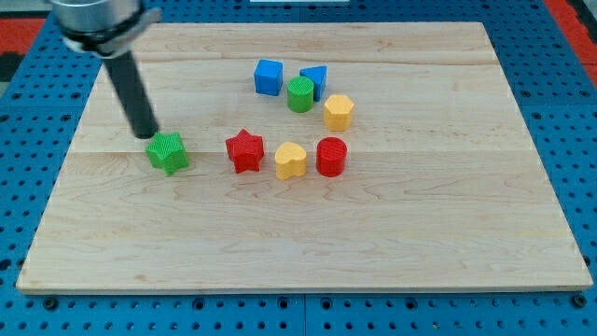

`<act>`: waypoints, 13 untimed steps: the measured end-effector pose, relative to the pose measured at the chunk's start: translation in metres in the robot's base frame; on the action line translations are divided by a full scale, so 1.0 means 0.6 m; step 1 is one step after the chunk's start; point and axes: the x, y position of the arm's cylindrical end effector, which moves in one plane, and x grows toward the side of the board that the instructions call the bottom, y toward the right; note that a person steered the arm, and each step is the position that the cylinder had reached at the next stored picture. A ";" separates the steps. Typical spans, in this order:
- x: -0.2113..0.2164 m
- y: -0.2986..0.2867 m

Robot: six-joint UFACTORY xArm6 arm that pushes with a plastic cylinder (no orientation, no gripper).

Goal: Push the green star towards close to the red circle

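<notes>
Though the rod's top is cut off, my tip touches the green star; jaws unseen.

Green star, ridged top, lying flat toward the view's left; red circle, a short upright cylinder, well apart to its right.

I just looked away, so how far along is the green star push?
Done: my tip sits at the green star's upper-left edge. In hand: the push rightward. Left: nearly everything; the red star and yellow heart lie between it and the red circle.
</notes>
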 end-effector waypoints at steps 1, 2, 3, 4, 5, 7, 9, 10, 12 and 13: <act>0.039 -0.029; 0.056 0.030; 0.056 0.110; 0.056 0.194; 0.056 0.282; 0.068 0.448; 0.072 0.361; 0.118 0.345; 0.160 0.466; 0.160 0.464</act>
